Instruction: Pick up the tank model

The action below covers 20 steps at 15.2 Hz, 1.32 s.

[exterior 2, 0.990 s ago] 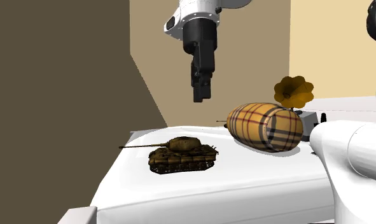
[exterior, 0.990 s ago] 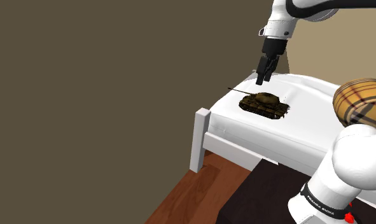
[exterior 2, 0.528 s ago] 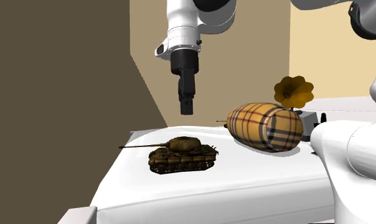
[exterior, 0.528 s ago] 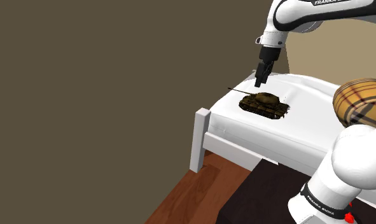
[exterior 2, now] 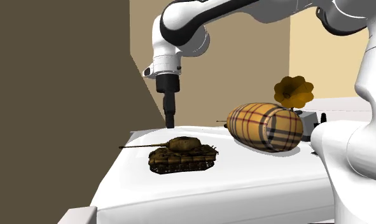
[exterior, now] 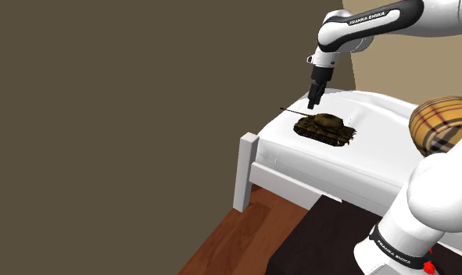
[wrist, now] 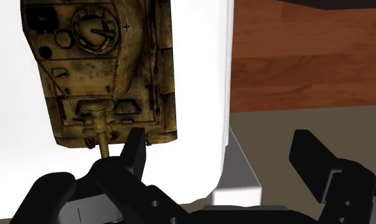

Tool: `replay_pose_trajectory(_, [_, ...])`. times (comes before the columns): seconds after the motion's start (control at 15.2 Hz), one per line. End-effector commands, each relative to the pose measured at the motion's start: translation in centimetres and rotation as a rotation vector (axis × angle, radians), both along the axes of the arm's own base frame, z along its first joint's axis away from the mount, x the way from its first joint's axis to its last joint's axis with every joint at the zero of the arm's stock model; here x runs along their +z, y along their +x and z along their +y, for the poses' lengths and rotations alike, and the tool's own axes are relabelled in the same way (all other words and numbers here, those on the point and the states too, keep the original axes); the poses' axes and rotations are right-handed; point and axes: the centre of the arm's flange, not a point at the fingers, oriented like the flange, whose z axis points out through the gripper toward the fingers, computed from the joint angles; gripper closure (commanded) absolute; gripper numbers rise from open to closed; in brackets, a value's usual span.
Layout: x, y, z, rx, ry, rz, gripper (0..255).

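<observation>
Claw (wrist: 219,143), shown with its black fingers spread apart and grasping nothing, is held above the white bed (exterior: 299,168) near the gun-barrel end of the olive-brown tank model (exterior 2: 182,153), which is seated upright by the bed's corner, apart from a plaid bolster (exterior 2: 266,126).

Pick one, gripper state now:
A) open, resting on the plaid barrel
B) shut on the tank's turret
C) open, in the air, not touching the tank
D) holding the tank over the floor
C: in the wrist view the gripper has its fingers apart with nothing between them, and the second exterior view shows it hanging clear of the tank model, which sits on the white bed.
</observation>
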Motion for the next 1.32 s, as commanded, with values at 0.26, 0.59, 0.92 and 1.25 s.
replay_pose_trajectory(0.26, [-2.8, 3.3, -6.3, 0.038, -0.007, 0.009, 0])
replay_pose_trajectory(0.59, [-4.8, 4.6, -8.5, 0.051, -0.01, 0.011, 0])
replay_pose_trajectory(0.92, [-7.8, 4.6, -8.5, 0.051, -0.01, 0.011, 0])
replay_pose_trajectory(1.25, [-7.8, 4.7, -8.4, 0.051, -0.01, 0.011, 255])
